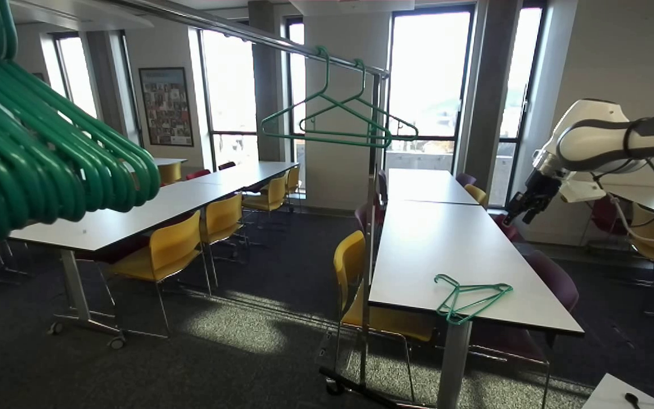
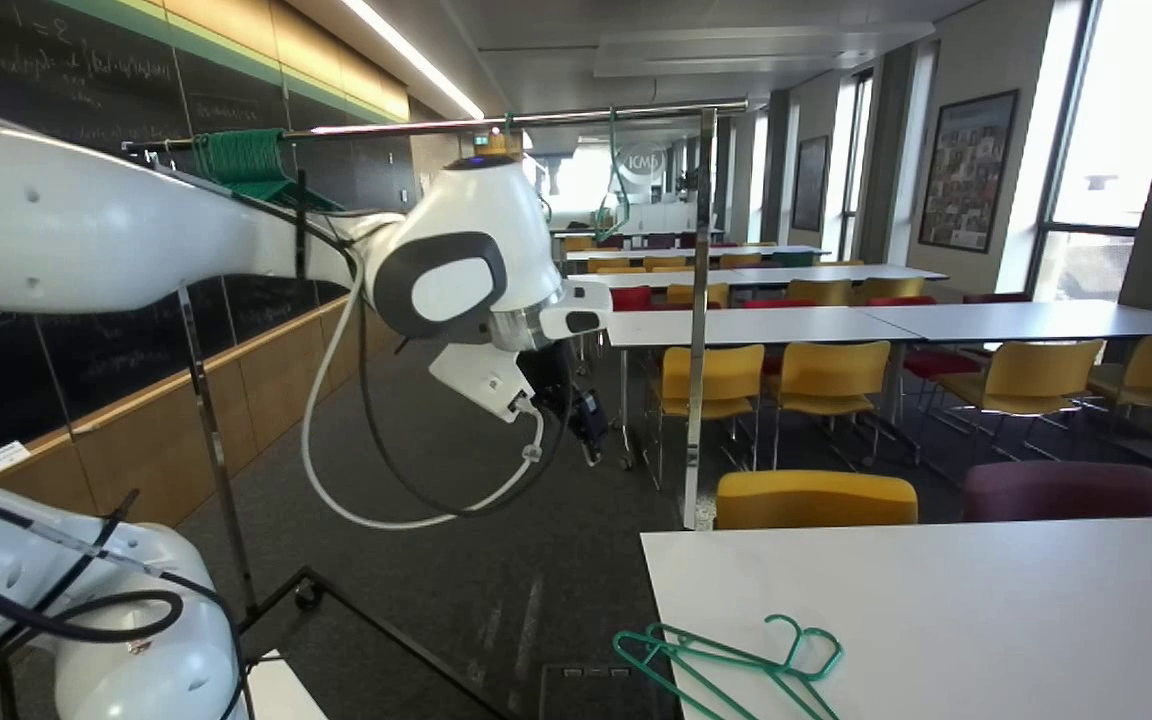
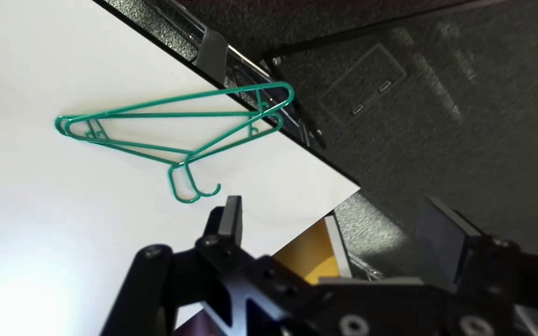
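My hand (image 3: 339, 224) is spread wide with nothing in it, and the two green hangers (image 3: 182, 115) lie lower down, off to one side on the white table (image 3: 40, 196), stretched the way my hand spreads.

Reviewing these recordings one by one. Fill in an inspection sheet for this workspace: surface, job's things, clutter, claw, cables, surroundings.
Surface: white table with a dark edge; glare at lower left of the wrist view.
Job's things: two green hangers, overlapping, one end of the pair past the table's edge, hooks over the tabletop.
Clutter: small dark object on a white surface at an exterior view's lower right; too small to identify.
Claw: open, holding nothing, raised above and apart from the hangers.
Cables: white cable and black cable loop below the robot arm; neither touches the hangers.
Surroundings: metal rail bearing two more hangers near its end and a bunch of green hangers further along; yellow chair and purple chair at the table.
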Motion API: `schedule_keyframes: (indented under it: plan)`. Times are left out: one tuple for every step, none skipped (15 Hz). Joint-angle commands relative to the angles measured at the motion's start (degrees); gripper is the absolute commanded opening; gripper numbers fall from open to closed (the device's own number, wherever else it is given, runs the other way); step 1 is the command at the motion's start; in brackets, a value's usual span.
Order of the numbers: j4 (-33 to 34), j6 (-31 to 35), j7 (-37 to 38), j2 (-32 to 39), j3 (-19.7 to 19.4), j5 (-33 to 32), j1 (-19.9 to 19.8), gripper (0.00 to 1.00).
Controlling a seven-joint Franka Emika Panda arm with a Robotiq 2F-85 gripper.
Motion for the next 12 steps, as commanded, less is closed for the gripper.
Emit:
schedule_keyframes:
  plan:
    - [2.9, 9.9, 8.1, 13.7, 2.1, 0.0, -4.0, 1.0]
    - [4.1, 11.5, 10.2, 17.8, 2.2, 0.3, -4.7, 1.0]
    - [5.5, 11.9, 12.3, 21.2, 2.4, 0.6, -5.5, 1.0]
    - [7.0, 12.5, 14.3, 24.7, 2.2, 1.1, -6.1, 1.0]
    - [8.7, 12.6, 16.0, 27.7, 1.8, 2.7, -6.2, 1.0]
    - [3.7, 12.3, 12.8, 21.5, 2.4, 1.3, -5.9, 1.0]
    - [4.6, 12.4, 13.2, 23.9, 2.3, 1.3, -6.1, 1.0]
    - [4.7, 12.4, 13.2, 24.7, 2.4, 1.3, -6.1, 1.0]
    - [4.7, 12.4, 13.2, 24.8, 2.5, 1.3, -6.1, 1.0]
    - [4.7, 12.4, 13.2, 24.6, 2.5, 1.3, -6.1, 1.0]
    - [4.7, 12.4, 13.2, 24.3, 2.5, 1.3, -6.1, 1.0]
    - [4.6, 12.4, 13.2, 23.7, 2.6, 1.3, -6.1, 1.0]
